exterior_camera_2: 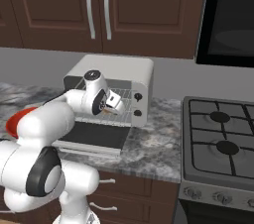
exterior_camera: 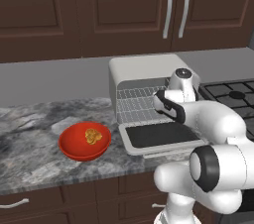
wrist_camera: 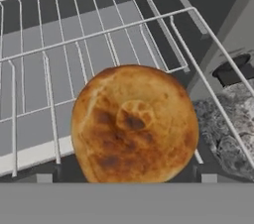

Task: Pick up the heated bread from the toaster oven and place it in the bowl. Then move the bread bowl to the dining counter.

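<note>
bread (wrist_camera: 135,125) sits on the wire rack (wrist_camera: 59,49) of the toaster oven (exterior_camera: 144,72), right under my hand; i read the jaws as wide open, gripping nothing. bowl (exterior_camera: 74,148) waits on the bench (exterior_camera: 30,143).

The arm (exterior_camera: 218,124) is built of glossy white rounded shells with fat, tube-like links. Dark grey to black rings and round caps (exterior_camera_2: 43,178) mark its joints, and a small dark disc with a pale centre (exterior_camera_2: 92,75) sits on top of the wrist. The hand (exterior_camera_2: 110,102) is a pale boxy block with dark edging beneath that wrist.
</note>
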### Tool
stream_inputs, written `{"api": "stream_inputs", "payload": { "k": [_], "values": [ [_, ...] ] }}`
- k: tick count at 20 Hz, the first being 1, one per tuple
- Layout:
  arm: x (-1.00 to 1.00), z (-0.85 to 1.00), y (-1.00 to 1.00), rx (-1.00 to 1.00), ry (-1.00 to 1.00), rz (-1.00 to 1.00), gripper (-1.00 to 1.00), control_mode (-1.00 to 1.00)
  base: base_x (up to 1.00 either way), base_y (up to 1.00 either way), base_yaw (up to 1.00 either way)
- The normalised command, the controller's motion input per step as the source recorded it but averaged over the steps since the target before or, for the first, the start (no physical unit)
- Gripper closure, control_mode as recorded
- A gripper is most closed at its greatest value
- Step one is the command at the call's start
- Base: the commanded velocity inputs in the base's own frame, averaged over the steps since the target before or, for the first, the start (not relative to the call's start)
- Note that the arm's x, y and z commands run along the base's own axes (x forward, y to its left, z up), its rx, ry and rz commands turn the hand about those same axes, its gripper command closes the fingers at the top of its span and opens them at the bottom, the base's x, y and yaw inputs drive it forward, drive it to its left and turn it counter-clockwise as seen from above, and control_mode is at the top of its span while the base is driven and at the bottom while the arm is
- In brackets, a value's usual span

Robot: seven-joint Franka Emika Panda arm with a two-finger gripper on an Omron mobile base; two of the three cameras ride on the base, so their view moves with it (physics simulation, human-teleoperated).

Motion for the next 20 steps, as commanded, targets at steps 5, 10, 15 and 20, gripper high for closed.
{"api": "stream_inputs", "payload": {
  "k": [5, 10, 15, 20],
  "values": [
    [0.14, -0.08, 0.00, 0.00, -0.03, 0.00, -1.00, -1.00, 0.00, 0.00, 0.00],
    [0.21, -0.05, 0.00, 0.00, -0.08, 0.00, -1.00, -1.00, 0.00, 0.00, 0.00],
    [0.05, -0.22, 0.00, 0.00, -0.10, 0.00, 1.00, -1.00, 0.00, 0.00, 0.00],
    [0.02, -0.12, -0.02, 0.00, -0.08, 0.00, 1.00, -1.00, 0.00, 0.00, 0.00]
  ]
}}
